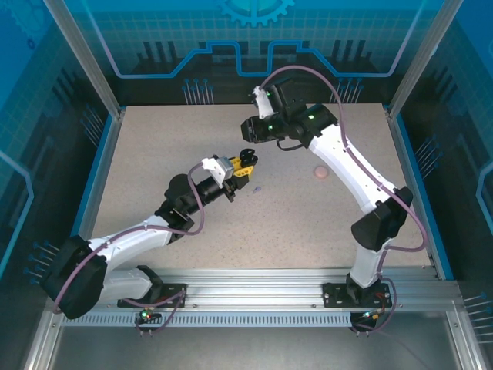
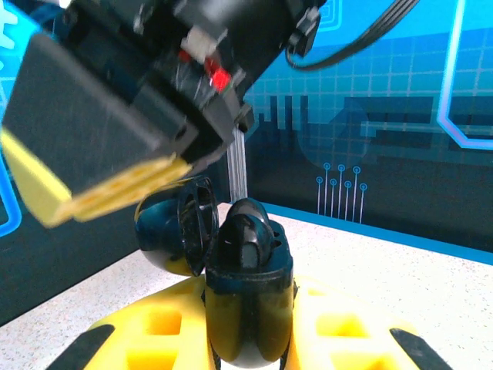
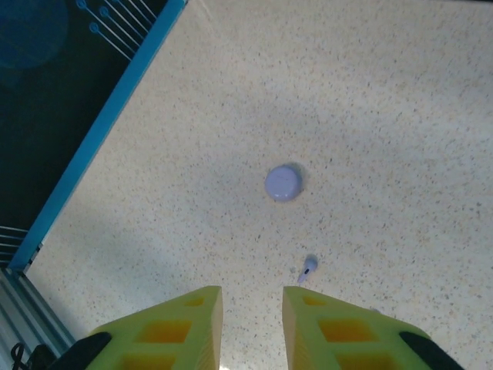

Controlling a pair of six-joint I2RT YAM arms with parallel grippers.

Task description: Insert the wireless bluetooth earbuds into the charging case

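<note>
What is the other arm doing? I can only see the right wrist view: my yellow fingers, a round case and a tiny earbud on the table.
Observer: The left pincer is shut on a black case.
Operator: Is the case open?
Observer: Yes. In the left wrist view its lid stands open beside the gripped half.
Operator: Am I close to it?
Observer: Very. The right pincer hangs just above the case, with a yellow finger over the lid.
</note>
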